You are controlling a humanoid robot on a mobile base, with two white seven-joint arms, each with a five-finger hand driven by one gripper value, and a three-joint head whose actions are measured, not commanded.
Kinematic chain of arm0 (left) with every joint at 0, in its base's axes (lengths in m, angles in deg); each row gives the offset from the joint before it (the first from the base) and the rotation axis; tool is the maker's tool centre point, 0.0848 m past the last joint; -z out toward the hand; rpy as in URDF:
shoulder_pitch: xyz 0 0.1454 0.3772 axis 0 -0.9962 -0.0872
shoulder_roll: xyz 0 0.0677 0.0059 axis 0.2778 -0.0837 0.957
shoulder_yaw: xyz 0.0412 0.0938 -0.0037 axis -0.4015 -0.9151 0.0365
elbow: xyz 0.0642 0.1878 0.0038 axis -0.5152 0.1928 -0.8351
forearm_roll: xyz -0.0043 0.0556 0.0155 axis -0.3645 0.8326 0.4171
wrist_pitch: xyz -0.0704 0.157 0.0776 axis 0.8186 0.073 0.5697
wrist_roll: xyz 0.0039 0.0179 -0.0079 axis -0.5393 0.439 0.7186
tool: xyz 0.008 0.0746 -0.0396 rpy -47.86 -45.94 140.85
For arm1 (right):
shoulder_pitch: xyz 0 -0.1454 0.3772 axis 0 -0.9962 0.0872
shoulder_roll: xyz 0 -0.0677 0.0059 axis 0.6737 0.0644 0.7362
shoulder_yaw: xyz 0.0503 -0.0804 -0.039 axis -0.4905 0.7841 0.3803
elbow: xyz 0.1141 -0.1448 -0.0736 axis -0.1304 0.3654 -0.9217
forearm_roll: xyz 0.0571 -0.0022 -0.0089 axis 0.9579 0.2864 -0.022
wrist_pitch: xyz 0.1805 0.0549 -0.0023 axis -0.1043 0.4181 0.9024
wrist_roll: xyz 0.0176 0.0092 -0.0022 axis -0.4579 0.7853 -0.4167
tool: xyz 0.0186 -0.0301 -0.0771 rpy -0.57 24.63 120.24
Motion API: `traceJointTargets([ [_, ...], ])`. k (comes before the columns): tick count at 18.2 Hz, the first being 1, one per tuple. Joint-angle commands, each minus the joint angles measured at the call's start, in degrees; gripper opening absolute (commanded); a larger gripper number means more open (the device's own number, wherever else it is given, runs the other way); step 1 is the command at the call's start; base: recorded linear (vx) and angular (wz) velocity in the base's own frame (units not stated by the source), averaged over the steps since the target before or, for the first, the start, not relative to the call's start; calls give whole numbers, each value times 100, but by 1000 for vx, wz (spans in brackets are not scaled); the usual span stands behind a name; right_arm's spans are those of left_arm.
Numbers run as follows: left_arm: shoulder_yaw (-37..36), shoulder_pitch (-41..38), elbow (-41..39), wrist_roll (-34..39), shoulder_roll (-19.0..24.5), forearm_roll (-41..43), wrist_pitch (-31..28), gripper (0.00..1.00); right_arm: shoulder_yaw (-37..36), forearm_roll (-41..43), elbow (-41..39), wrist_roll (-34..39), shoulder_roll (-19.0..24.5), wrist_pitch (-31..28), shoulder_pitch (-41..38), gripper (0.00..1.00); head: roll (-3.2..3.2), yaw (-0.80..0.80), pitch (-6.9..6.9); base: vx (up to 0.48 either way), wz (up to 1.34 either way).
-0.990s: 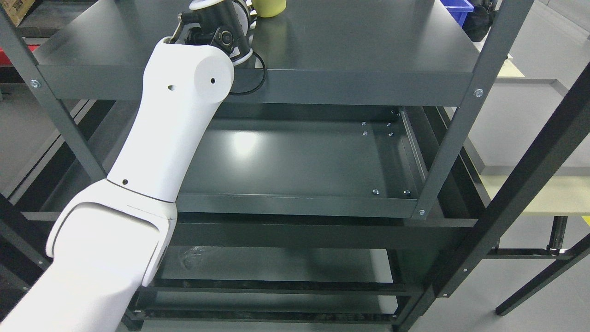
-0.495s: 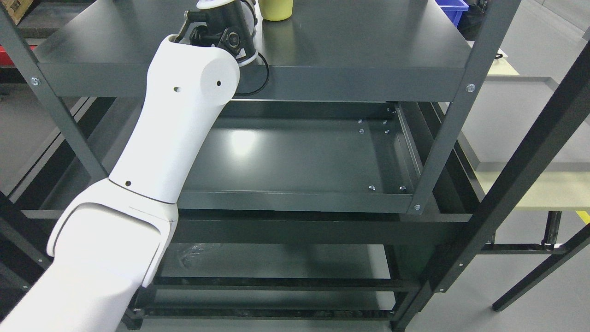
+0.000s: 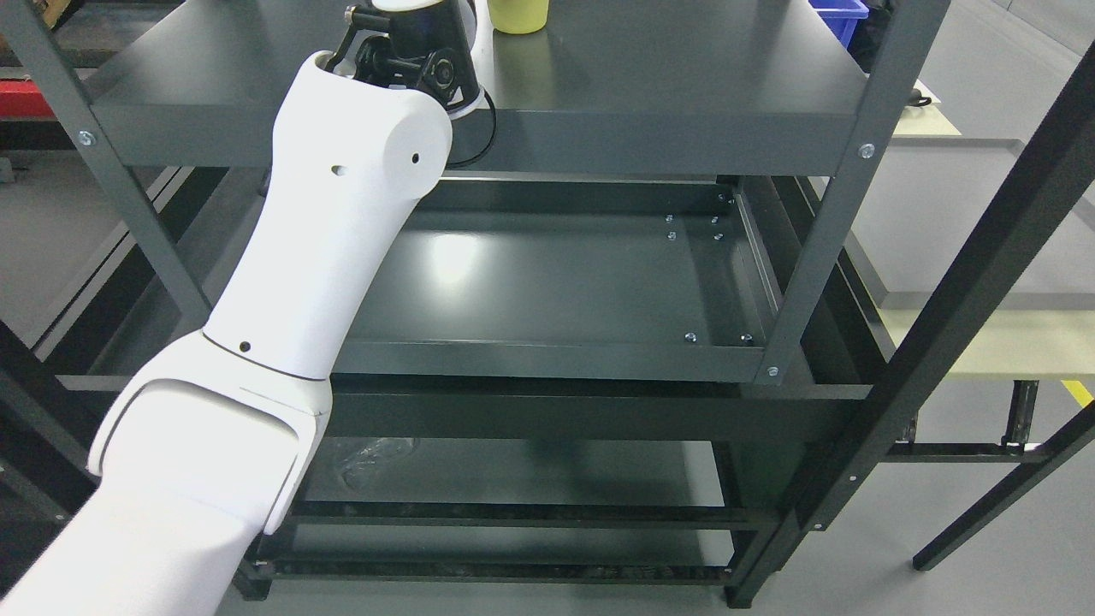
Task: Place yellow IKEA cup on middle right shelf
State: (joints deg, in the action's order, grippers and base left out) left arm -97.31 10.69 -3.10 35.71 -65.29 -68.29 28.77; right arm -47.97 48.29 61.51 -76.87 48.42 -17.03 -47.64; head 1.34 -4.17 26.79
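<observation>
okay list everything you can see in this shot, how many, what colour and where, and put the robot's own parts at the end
yellow cup: one, yellow, top shelf, cut off by the picture's top edge
shelving unit: one, dark grey metal, fills the middle
blue bin: one, blue, top right behind the shelf
black frame: one, black, right side
cardboard box: one, brown, top left corner
left arm: one, white with black wrist, from lower left up to the top shelf; hand out of view

Bright overhead light is filling the room evenly. A white glare patch is glowing on the lower shelf (image 3: 453, 257), soft shadows are lying beneath each tier, and everything is staying sharp.
</observation>
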Motion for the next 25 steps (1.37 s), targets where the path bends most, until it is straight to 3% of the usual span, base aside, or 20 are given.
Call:
traceJointTargets([
  [1, -2, -71, -496, 3, 100, 265, -176, 99, 97, 141, 0, -1231, -100, -5, -62, 99, 0, 0, 0, -53, 54],
  [15, -90, -563, -1656, -6, 100, 669, -369, 99, 97, 141, 8, -1231, -100, -5, -62, 99, 0, 0, 0, -62, 44],
  [19, -125, -844, -2375, -14, 122, 678, -378, 99, 97, 141, 0, -1231, -100, -5, -62, 99, 0, 0, 0, -46, 9],
  [25, -203, -1766, -3746, -250, 596, 669, -151, 99, 97, 141, 0, -1231, -100, -5, -62, 99, 0, 0, 0, -29, 30],
])
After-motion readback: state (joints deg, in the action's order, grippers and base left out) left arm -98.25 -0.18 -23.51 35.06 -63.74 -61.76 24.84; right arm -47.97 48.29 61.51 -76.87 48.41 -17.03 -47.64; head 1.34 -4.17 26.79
